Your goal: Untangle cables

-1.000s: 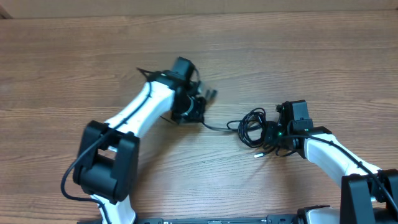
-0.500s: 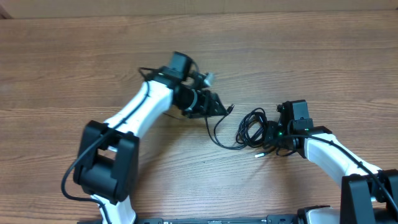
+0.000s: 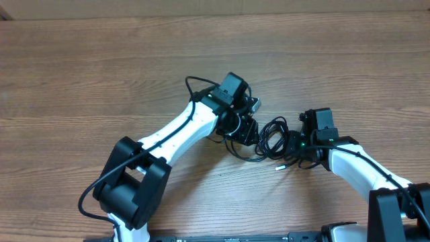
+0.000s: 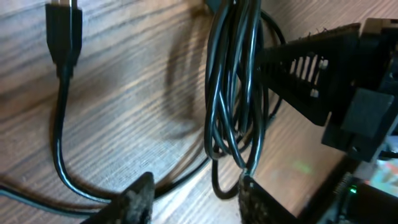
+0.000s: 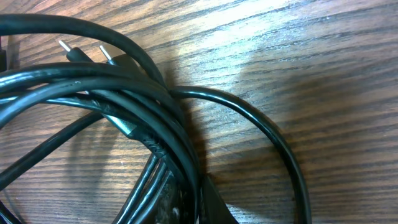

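Note:
The cables (image 3: pixel 272 136) are thin black wires in a loose coil right of the table's middle. My left gripper (image 3: pixel 246 128) is open at the coil's left edge. In the left wrist view its fingers (image 4: pixel 196 200) straddle a loose strand, with the hanging loops (image 4: pixel 233 93) just ahead and a black plug (image 4: pixel 62 28) lying at the upper left. My right gripper (image 3: pixel 295 149) is shut on the coil's right side. In the right wrist view its fingers (image 5: pixel 189 202) pinch several strands of the bundle (image 5: pixel 124 93), and two silver prongs (image 5: pixel 84 51) show behind.
A small silver-tipped plug (image 3: pixel 277 168) lies on the wooden table (image 3: pixel 80 81) just below the coil. The right gripper's black body (image 4: pixel 323 74) fills the right of the left wrist view, close to the loops.
My left gripper has let go of the cable end it was pulling left and swung right to the coil's edge. The strand has gone slack. The right arm has not moved.

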